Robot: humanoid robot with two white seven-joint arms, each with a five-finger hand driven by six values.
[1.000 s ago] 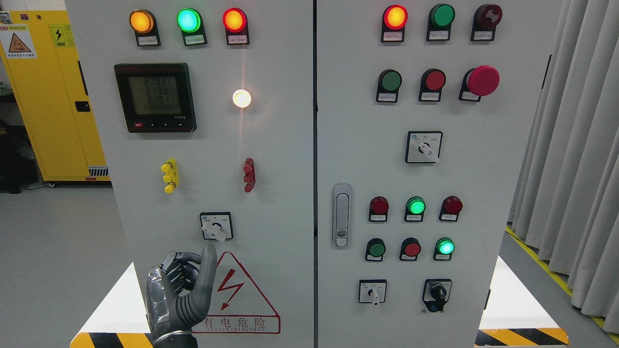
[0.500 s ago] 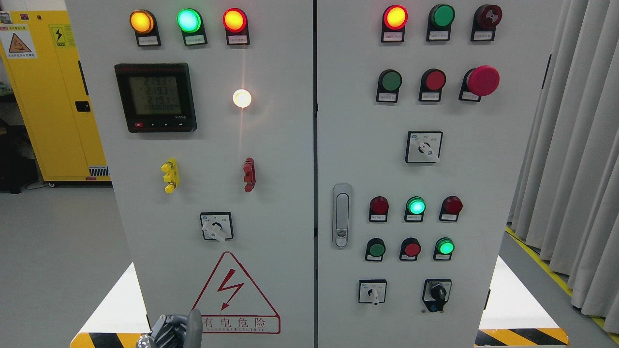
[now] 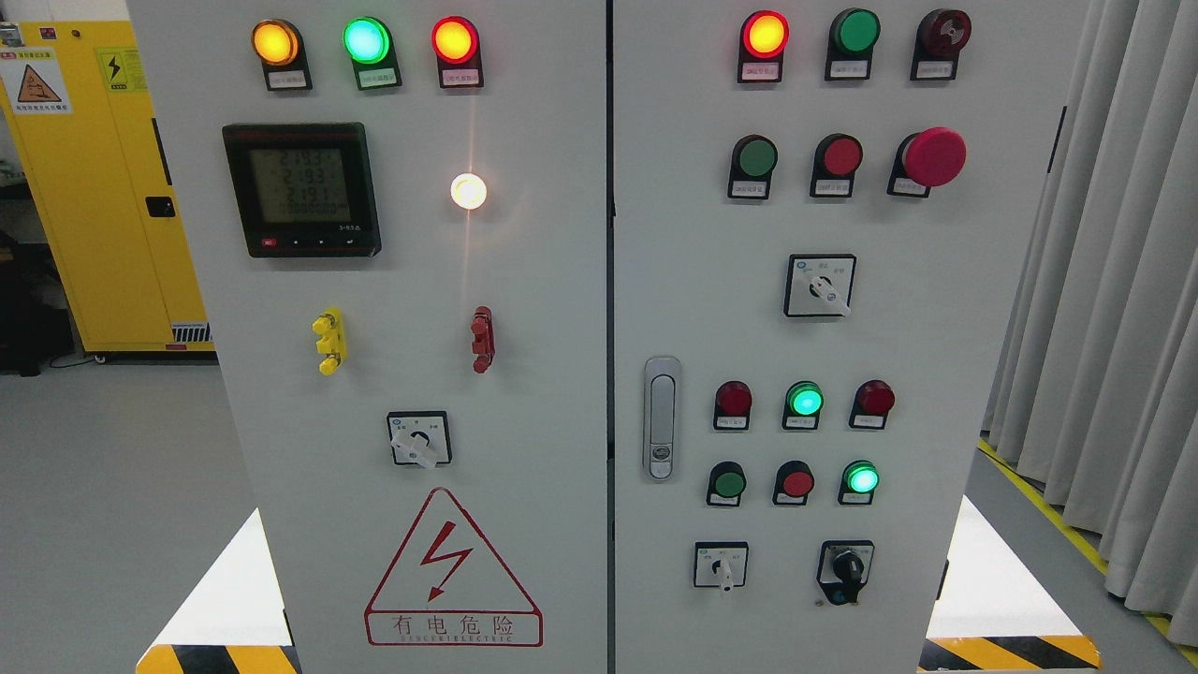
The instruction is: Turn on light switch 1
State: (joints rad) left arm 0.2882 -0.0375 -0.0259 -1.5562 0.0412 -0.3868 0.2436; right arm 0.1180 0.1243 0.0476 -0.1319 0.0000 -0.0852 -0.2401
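Hands: none in your frame, so finger state can't be told. Rotary selector switch (image 3: 418, 439) sits low on the left cabinet door (image 3: 524, 309), above the red warning triangle (image 3: 453, 571), its white lever pointing down-right. Likely the left arm's reach.

Cabinet has two doors side by side. On the left door (image 3: 402, 281): three indicator lamps (image 3: 366, 40) in a row along the top; meter display (image 3: 301, 189) below them, with a lit lamp (image 3: 468, 191) to its right. Lower, two terminal posts (image 3: 329, 341) side by side, well apart. Rotary switch (image 3: 419, 439) beneath and between them; warning triangle (image 3: 453, 571) directly under it. On the right door (image 3: 936, 374): door handle (image 3: 662, 417) near its left edge, rows of buttons to the right of it, two selector switches (image 3: 721, 565) at the bottom. Storage cabinet (image 3: 89, 187) stands behind, to the left. Curtain (image 3: 1114, 328) hangs to the right.
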